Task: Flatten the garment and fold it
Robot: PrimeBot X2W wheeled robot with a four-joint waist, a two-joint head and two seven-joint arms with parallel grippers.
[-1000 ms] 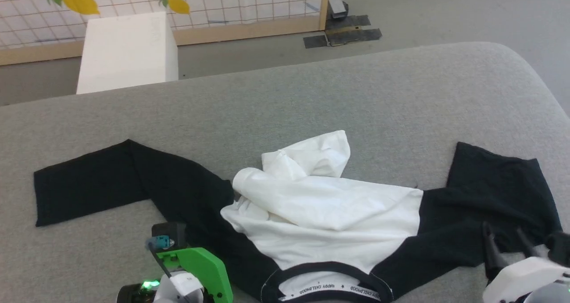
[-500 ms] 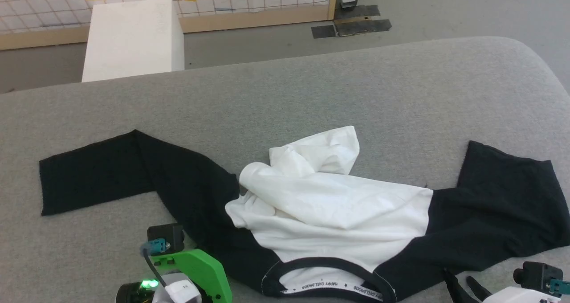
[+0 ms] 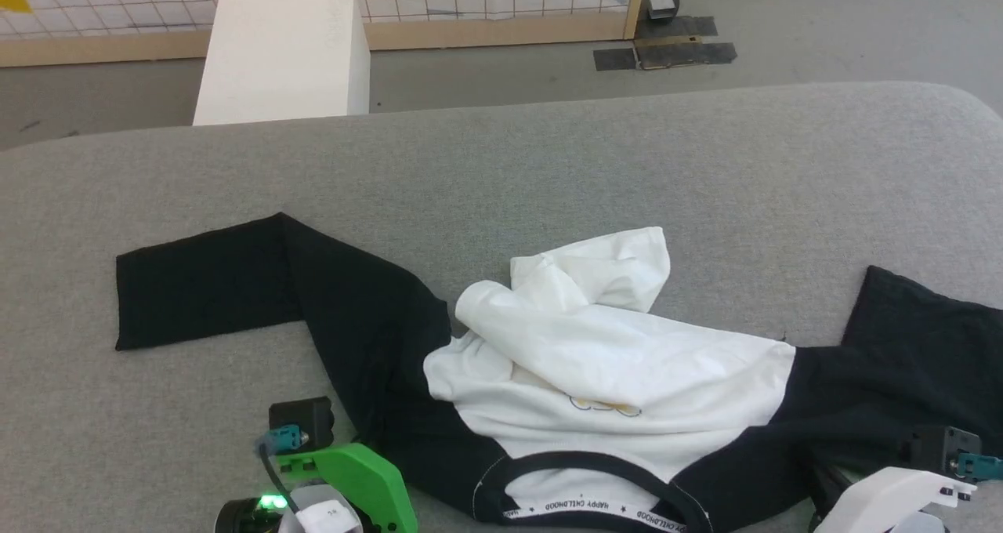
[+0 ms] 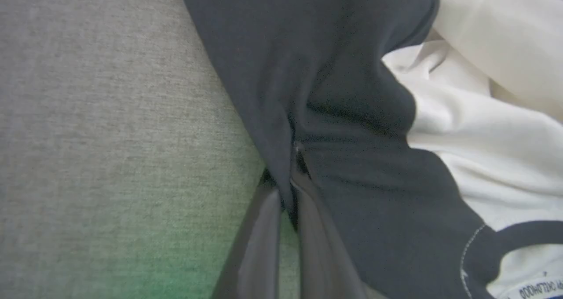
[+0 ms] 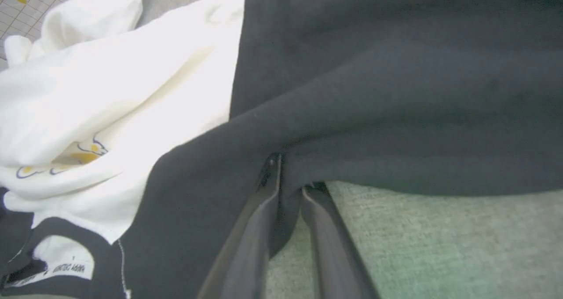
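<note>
On grey cushion (image 3: pixel 548 164), crumpled garment (image 3: pixel 627 360), left claw (image 4: pixel 290 171) and right claw (image 5: pixel 292 173) each clamping a black sleeve.

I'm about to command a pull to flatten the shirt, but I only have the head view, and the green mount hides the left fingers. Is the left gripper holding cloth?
Observer: Yes. In the left wrist view the left gripper is shut on the garment, at the outer edge of its black sleeve.
Operator: And the right one?
Observer: In the right wrist view the right gripper has a fold of the other black sleeve pinched in its jaws.
Operator: Deep bite or just the edge?
Observer: Just the lower edge. Bare grey surface shows right beside the gripper.
</note>
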